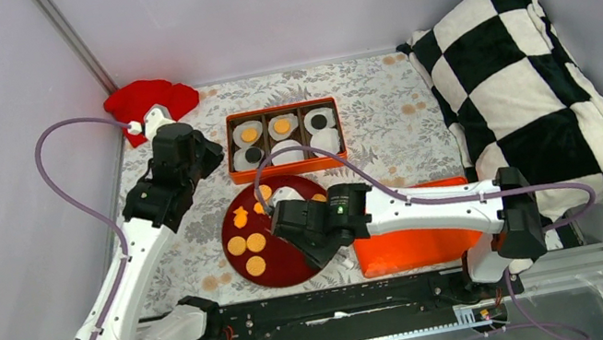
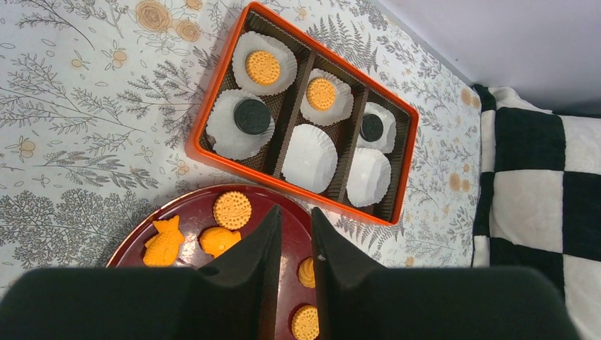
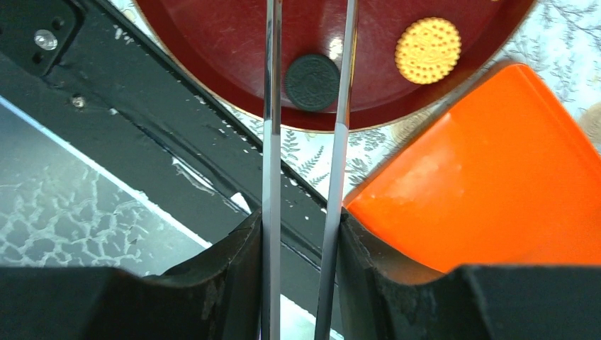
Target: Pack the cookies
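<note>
Partly hidden black cookie (image 3: 312, 82), right end effector (image 3: 308, 106) astride, plate (image 3: 212, 42) cropped.
</note>
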Available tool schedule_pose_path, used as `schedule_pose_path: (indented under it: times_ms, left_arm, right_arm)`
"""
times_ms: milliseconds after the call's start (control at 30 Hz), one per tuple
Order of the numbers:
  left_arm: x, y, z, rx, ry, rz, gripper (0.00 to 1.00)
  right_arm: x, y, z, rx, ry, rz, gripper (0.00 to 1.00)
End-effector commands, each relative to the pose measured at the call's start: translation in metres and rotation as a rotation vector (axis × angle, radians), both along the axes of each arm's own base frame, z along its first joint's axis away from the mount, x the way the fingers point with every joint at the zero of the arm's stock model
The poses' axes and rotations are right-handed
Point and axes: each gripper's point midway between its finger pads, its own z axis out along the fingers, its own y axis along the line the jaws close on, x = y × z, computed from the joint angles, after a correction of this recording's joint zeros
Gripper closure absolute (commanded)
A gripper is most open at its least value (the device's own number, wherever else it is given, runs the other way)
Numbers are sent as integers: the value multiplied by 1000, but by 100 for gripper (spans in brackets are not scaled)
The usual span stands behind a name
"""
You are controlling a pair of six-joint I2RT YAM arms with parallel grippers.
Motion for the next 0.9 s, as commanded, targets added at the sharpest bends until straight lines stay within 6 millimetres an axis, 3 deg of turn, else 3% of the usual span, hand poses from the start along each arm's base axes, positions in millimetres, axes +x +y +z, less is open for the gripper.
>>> schedule_pose_path:
  times_ms: [0, 100, 233, 400, 700, 867]
  left_arm:
    - [-2, 1, 0, 18, 0, -4, 74]
    - [-2, 3, -1, 22, -2, 5, 74]
    - [-1, 2, -1, 23, 2, 3, 74]
    - [-1, 5, 1, 33, -5, 11, 74]
    - [-1, 6, -4, 41, 5, 19, 74]
    - [1, 5, -8, 45, 18, 16, 74]
  right_arm:
    - [-13, 13, -14, 26, 71, 62, 64]
    - [-13, 15, -27, 5, 77, 77, 63]
    - [-10, 25, -30, -4, 70, 104, 53]
    - [-7, 36, -32, -7, 61, 135, 48]
    - [-4, 51, -38, 1, 71, 152, 48]
    - [3, 57, -45, 14, 114, 131, 57]
